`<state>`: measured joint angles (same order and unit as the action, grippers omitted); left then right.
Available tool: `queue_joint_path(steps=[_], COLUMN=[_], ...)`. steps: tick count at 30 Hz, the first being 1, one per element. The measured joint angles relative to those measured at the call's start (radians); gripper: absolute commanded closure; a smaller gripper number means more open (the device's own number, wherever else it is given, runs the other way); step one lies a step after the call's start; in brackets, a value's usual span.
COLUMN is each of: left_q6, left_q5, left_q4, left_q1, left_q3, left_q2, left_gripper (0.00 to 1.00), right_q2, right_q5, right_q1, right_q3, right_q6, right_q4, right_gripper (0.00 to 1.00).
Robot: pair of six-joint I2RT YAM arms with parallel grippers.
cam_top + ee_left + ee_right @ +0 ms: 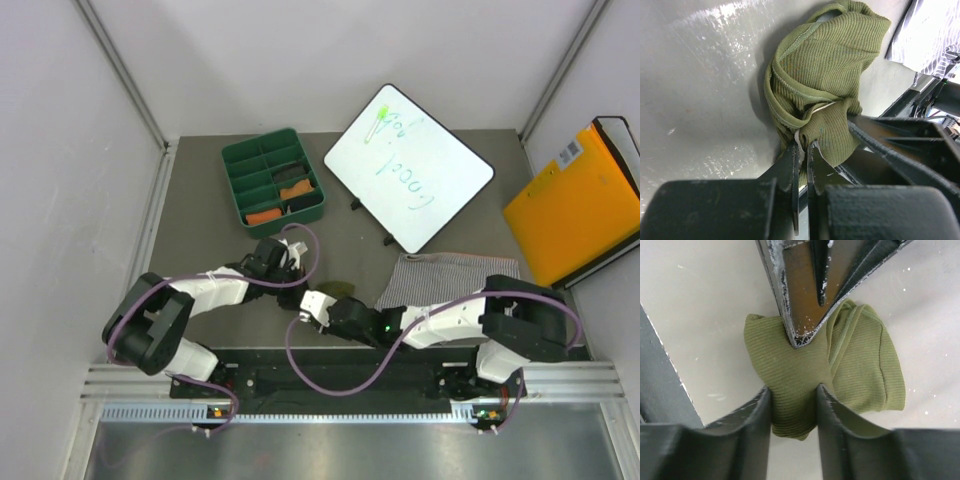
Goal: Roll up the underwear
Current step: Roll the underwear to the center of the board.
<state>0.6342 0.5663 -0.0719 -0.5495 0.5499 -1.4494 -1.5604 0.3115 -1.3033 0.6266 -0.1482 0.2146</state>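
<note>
While my left hand [802, 146] is pinching the ribbed olive-green cloth briefs [825, 65], my right hand [792, 397] is closing on them too.

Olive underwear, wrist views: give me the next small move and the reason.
Probably finish closing the right end effector on the olive underwear. Its fingers flank one end of the bundle and touch the cloth, but a firm grip is not evident. The left end effector is shut on a fold opposite, steadying the bundle.
</note>
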Motion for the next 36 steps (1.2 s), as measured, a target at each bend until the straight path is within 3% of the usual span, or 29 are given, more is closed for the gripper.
queue_joint_path(steps=[2,3,4,5,8,21,28,36], left_q6=[-0.006,-0.009,-0.012,-0.015,-0.015,-0.036,-0.039,-0.031], left_q5=[0.005,0.008,0.01,0.009,0.001,-0.07,-0.057,-0.047], left_q4=[0.0,-0.002,-0.003,-0.006,-0.042,-0.112,-0.055,0.084], left_q1=[0.005,0.006,0.007,0.008,0.014,0.032,0.032,0.032], left_q3=[0.0,0.0,0.0,0.0,-0.003,-0.081,-0.161,-0.224], left_q2=[0.0,0.001,0.002,0.005,0.048,0.374,0.414,0.417], left_gripper=[0.82,0.76,0.62,0.57,0.5,0.45,0.43,0.42], right_q2=[-0.006,-0.006,-0.006,-0.004,0.011,-0.039,-0.145,-0.254], right_q5=[0.002,0.001,-0.006,-0.017,-0.087,-0.648,-0.92,-1.123], right_q1=[-0.003,-0.002,0.001,0.006,0.039,0.29,0.434,0.534], right_q3=[0.003,0.003,0.005,0.007,0.016,0.143,0.209,0.267], right_q6=[-0.002,0.0,0.002,0.004,0.027,0.266,0.387,0.475], right_q4=[0.007,0.007,0.005,0.001,-0.029,-0.199,-0.229,-0.252], right_gripper=[0.89,1.0,1.0,1.0,1.0,1.0,1.0,1.0])
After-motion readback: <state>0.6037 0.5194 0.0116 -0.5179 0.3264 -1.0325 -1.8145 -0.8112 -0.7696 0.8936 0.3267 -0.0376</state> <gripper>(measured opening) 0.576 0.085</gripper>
